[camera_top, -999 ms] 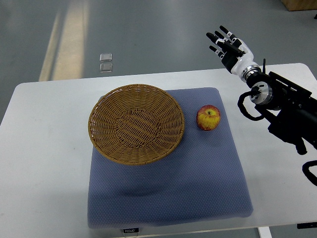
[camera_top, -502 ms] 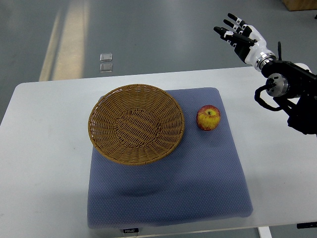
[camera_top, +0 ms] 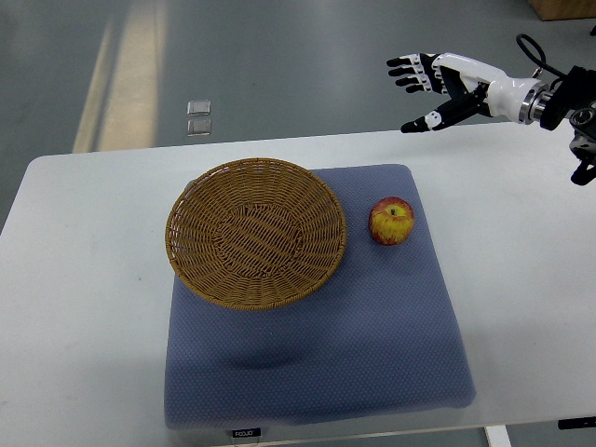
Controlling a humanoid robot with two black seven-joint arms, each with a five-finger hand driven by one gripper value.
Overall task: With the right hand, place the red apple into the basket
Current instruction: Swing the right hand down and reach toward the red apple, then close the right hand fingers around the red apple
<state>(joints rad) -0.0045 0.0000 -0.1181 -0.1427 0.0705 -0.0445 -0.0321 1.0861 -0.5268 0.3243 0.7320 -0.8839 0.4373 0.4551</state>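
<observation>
A red and yellow apple [camera_top: 391, 222] lies on the blue mat [camera_top: 317, 345], just right of the woven wicker basket [camera_top: 256, 233], which holds nothing. My right hand [camera_top: 417, 91] hovers past the table's far edge, up and to the right of the apple, well clear of it. Its fingers [camera_top: 407, 71] are spread and point left, with nothing held. The arm comes in from the top right corner. No left arm shows.
The mat lies on a white table [camera_top: 84, 279]. Beyond the far edge is grey floor with two small square plates [camera_top: 198, 116]. A wooden box corner [camera_top: 563, 9] shows at the top right.
My right arm has pulled back toward the top right, while the hand has turned from pointing up-left to pointing left. Apple and basket have not moved.
</observation>
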